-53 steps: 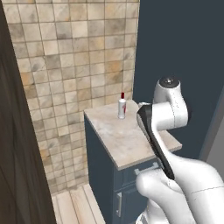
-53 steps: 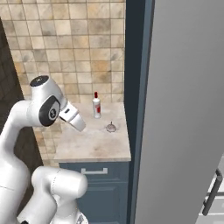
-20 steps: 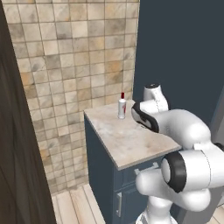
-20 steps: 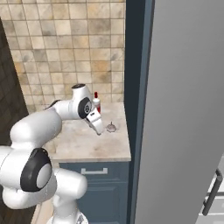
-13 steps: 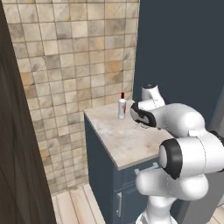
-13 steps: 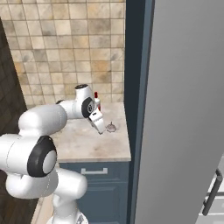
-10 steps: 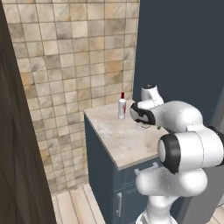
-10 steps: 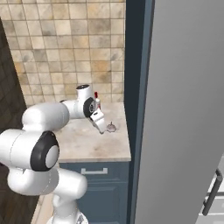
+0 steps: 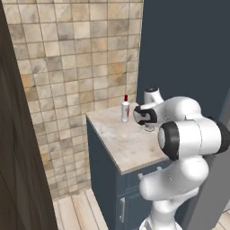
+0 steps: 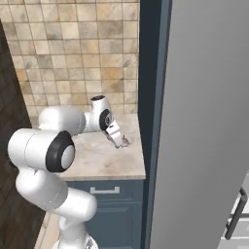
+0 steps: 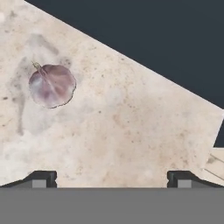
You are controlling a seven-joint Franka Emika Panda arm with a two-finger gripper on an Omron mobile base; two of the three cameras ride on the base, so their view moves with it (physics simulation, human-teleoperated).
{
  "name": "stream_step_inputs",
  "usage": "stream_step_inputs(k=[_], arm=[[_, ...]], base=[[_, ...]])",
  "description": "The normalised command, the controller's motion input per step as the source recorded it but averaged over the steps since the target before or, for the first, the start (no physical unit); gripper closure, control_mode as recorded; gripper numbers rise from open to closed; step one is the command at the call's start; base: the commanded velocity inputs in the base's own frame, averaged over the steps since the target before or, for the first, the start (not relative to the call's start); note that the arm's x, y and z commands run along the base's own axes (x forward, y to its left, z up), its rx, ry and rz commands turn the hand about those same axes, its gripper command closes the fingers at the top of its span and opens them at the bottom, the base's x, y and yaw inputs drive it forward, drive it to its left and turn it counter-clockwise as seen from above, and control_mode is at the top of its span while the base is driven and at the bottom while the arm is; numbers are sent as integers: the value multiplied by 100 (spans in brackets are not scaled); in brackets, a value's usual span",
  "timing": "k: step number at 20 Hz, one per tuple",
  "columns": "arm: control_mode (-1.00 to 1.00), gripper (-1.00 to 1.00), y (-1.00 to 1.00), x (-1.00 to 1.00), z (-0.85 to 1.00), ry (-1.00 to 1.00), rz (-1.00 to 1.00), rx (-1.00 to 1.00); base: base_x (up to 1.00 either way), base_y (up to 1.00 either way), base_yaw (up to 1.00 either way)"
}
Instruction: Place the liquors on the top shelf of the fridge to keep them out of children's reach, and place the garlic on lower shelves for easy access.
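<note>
Small whitish-pink garlic bulb [image 11: 52, 85] at upper left on beige marble top [image 11: 131, 144], gripper [image 11: 111, 178] fingers wide apart, white red-capped bottle [image 9: 125, 110] without readable label.

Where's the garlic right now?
The garlic lies on the marble counter, upper left in the hand view, ahead of the open gripper and untouched. In the right base view it sits just beyond the gripper, toward the counter's fridge-side edge.

Garlic [image 11: 51, 85] pinkish-purple, veined; marble top [image 11: 122, 131] beige, mottled; bottle [image 9: 125, 111] white, red cap; cabinet [image 9: 105, 173] dark blue.
</note>
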Motion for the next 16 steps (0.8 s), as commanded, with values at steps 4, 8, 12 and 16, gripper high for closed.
stream_step_inputs(k=[4, 8, 12, 16], arm=[[-100, -100, -3, 31, -22, 0, 0, 0], [-100, -100, -9, 32, -24, 0, 0, 0], [-100, -100, -13, 33, -23, 0, 0, 0], [-100, -100, -8, 33, -22, 0, 0, 0]], base=[[0, 0, 0], [0, 0, 0], [0, 0, 0], [0, 0, 0]])
